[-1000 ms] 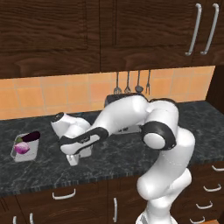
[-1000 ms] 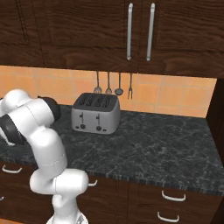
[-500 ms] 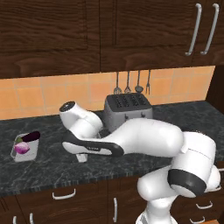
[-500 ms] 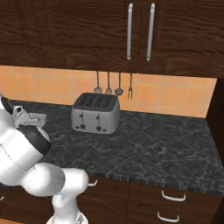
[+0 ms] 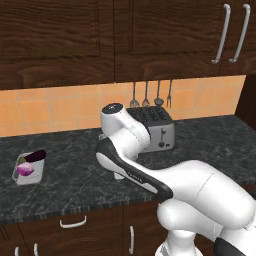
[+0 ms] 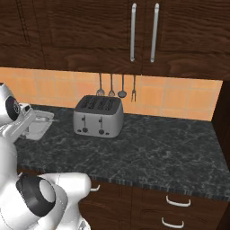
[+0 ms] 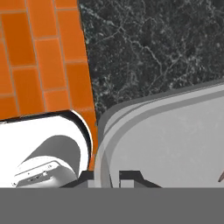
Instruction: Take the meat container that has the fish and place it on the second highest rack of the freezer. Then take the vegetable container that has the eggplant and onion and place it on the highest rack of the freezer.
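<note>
The meat container [image 7: 175,131] is a pale grey tray with rounded corners, and its rim runs between my fingertips. My gripper [image 7: 108,178] is shut on that rim. A reddish sliver of its contents shows at the hand view's right edge. The same tray [image 6: 40,125] hangs at the left of the right base view, just over the counter beside my folded arm. The vegetable container [image 5: 27,169], holding a dark eggplant [image 5: 34,156] and a purple onion [image 5: 24,169], sits at the counter's left end. The freezer is out of view.
A silver toaster [image 5: 155,127] [image 6: 99,117] stands at the back of the dark stone counter [image 6: 157,152]. Utensils [image 6: 117,85] hang on the orange tiled wall above it. Dark wooden cabinets [image 6: 143,36] run overhead and drawers below.
My arm has folded and swung toward the right, its elbow dropping low in front of the left base camera. The hand with the tray has shifted right along the counter. The vegetable container stayed put.
</note>
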Robot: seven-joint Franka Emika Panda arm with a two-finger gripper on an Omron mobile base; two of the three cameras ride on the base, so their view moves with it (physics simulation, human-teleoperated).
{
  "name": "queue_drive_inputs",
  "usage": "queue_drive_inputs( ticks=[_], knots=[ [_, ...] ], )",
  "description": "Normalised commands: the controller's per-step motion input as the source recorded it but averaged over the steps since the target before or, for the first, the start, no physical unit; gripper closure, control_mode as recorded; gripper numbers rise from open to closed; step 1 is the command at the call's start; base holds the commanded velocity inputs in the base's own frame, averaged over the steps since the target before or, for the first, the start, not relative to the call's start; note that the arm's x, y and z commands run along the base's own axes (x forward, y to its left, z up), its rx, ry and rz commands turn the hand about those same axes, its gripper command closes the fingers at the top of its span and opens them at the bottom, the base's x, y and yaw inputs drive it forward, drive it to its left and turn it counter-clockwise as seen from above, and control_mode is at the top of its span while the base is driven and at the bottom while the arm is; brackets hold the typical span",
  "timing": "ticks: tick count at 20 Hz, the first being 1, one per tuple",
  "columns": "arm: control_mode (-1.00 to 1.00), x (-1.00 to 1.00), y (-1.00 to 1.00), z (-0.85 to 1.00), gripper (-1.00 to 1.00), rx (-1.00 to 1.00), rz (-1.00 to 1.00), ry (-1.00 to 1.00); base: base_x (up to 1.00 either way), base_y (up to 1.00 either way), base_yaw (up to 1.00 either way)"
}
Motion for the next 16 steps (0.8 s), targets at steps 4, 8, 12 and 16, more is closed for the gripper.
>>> queue_drive_inputs(
  ticks=[4, 8, 12, 16],
  knots=[
    [-1.0, 0.0, -0.04, 0.48, 1.0, 0.0, 0.0, 0.04, 0.0, 0.0, 0.0],
    [-1.0, 0.0, -0.06, 0.39, 1.0, 0.01, 0.0, 0.03, 0.0, 0.0, 0.0],
    [-1.0, 0.0, 0.0, 0.36, 1.0, 0.01, 0.0, 0.03, 0.0, 0.0, 0.0],
    [-1.0, 0.0, 0.0, 0.04, 1.0, 0.0, 0.0, 0.08, 0.0, 0.0, 0.0]
  ],
)
